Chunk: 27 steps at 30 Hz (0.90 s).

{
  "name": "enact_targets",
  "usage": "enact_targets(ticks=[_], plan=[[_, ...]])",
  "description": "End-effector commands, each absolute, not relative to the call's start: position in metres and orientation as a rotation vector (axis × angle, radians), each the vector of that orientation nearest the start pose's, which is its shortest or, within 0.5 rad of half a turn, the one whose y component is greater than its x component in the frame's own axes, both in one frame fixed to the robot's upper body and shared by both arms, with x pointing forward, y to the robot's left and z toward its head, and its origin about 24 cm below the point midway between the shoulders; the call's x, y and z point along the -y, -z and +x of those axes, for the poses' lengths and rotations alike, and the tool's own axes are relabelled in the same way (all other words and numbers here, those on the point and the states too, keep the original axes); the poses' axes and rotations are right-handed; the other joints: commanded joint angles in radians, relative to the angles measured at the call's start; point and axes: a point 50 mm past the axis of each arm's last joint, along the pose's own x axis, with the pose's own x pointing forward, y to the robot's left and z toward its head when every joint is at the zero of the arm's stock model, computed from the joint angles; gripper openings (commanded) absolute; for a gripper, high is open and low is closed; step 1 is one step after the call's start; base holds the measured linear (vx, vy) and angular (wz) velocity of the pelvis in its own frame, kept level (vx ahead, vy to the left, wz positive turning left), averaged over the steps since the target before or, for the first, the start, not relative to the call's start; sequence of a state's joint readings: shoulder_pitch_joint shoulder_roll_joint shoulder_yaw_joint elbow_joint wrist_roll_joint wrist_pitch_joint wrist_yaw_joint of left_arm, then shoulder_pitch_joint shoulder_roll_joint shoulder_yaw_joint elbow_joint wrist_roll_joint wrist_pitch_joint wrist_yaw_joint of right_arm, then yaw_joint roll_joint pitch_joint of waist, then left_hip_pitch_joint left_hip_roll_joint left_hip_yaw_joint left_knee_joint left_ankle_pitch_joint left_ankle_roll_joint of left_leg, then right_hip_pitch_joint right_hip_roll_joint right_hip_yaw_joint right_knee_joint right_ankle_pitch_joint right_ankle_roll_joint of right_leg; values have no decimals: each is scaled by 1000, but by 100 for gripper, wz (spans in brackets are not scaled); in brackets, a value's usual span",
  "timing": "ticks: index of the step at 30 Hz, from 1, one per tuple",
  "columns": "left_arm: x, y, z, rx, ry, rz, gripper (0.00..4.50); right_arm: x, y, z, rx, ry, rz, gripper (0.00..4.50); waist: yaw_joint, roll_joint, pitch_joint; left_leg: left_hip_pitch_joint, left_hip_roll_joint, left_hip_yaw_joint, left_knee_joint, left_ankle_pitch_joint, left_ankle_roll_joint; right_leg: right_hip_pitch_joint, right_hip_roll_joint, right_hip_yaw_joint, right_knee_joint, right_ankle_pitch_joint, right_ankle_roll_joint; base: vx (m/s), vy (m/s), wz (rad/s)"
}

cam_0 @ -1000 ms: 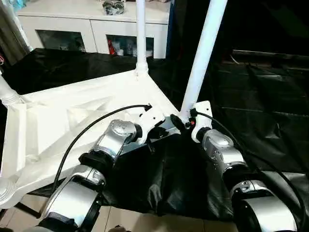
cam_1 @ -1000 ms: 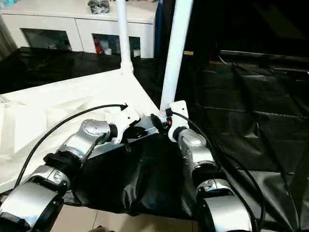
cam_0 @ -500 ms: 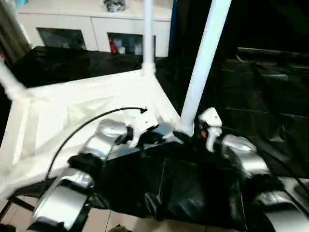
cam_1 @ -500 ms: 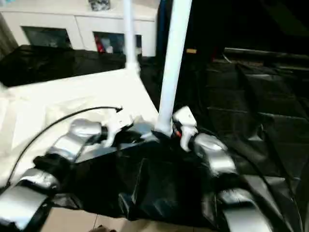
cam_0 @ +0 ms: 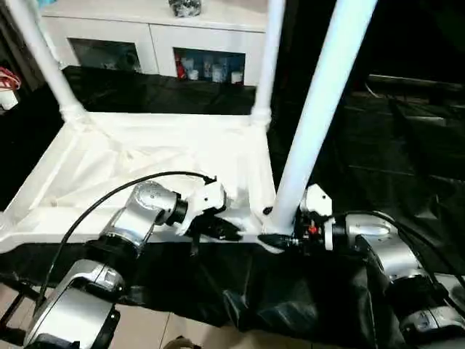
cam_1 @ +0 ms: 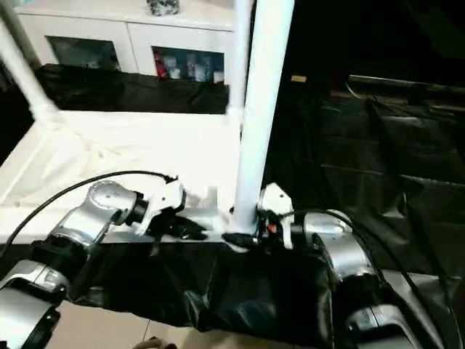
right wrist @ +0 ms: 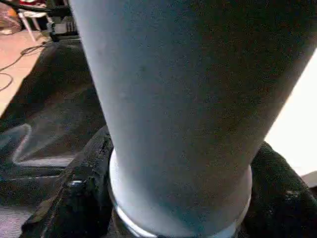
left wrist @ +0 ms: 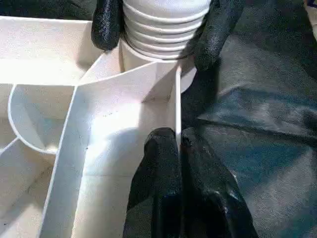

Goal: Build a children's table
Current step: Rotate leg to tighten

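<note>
Right fingers (left wrist: pixel 213 29) around table leg (cam_0: pixel 320 123).

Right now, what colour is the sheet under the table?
Black and shiny. The sheet under the white tabletop shows best in the left eye view.

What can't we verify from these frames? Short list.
- Near leg: its upper end is cut off by the top edge of the head views.
- Its seating in the corner socket: in the left wrist view the right gripper flanks the threads; thread depth is hidden.
- Left gripper: shut on the tabletop's edge rib; grip firmness unknowable.
- Cabinet: contents too small.
</note>
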<state>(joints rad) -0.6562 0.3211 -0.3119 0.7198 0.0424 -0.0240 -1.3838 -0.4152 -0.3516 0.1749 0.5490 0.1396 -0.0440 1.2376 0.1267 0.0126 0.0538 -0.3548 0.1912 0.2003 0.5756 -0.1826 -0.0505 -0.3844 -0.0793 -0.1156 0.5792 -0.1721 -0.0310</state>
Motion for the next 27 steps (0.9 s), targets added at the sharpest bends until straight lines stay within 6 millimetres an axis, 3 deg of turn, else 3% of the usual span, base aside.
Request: enact_targets(ticks=[1, 10, 11, 12, 14, 15, 18, 20, 24, 27], plan=[[-111, -54, 313, -413, 1597, 426, 0, 137, -27, 278, -317, -1421, -164, 285, -1, -7, -66, 11, 61, -26, -63, -193, 69, 41, -94, 66, -65, -270, -190, 0, 0, 0], [-105, -53, 317, -403, 1521, 403, 0, 131, -21, 280, -336, -1346, -80, 279, 5, -7, -63, 15, 61, -27, -65, -215, 49, 39, -96, 66, -72, -329, -170, 0, 0, 0], [-98, -52, 325, -391, 1412, 386, 0, 125, -16, 291, -338, -1188, -52, 279, 4, -7, -62, 15, 62, -27, -66, -216, 44, 38, -96, 67, -73, -336, -169, 0, 0, 0], [-96, -52, 327, -389, 1386, 383, 0, 124, -15, 294, -338, -1145, -46, 279, -2, -5, -57, 19, 58, -28, -68, -244, 25, 33, -97, 66, -80, -381, -166, 0, 0, 0], [-91, -52, 332, -389, 1315, 381, 0, 121, -10, 303, -354, -1011, -26, 279, -11, -9, -57, 22, 55, -34, -69, -267, 5, 37, -102, 62, -91, -473, -132, -25, 0, -2], [-88, -52, 335, -387, 1282, 378, 0, 118, -9, 307, -349, -958, -12, 278, -14, -8, -57, 22, 55, -35, -70, -270, 6, 36, -101, 62, -93, -477, -131, 0, 0, 0], [-74, -53, 343, -375, 1148, 361, 0, 108, -4, 321, -352, -761, 14, 278, -34, -7, -59, 23, 55, -39, -71, -289, -9, 35, -99, 59, -93, -458, -135, 0, 0, 0], [-68, -54, 347, -366, 1080, 353, 0, 104, -3, 326, -350, -670, -3, 278, -44, -8, -57, 21, 51, -35, -68, -288, 1, 32, -97, 63, -93, -445, -142, 0, 0, 0], [-55, -53, 347, -346, 1052, 351, 0, 93, -5, 333, -326, -585, 14, 278, -40, -8, -62, 17, 51, -33, -66, -256, 20, 36, -97, 65, -88, -393, -150, 0, 0, 0], [-52, -51, 342, -354, 1104, 355, 0, 91, -8, 334, -313, -591, 92, 347, -39, -2, -63, 13, 52, -32, -67, -239, 34, 40, -94, 67, -79, -325, -169, 0, 0, 0]])
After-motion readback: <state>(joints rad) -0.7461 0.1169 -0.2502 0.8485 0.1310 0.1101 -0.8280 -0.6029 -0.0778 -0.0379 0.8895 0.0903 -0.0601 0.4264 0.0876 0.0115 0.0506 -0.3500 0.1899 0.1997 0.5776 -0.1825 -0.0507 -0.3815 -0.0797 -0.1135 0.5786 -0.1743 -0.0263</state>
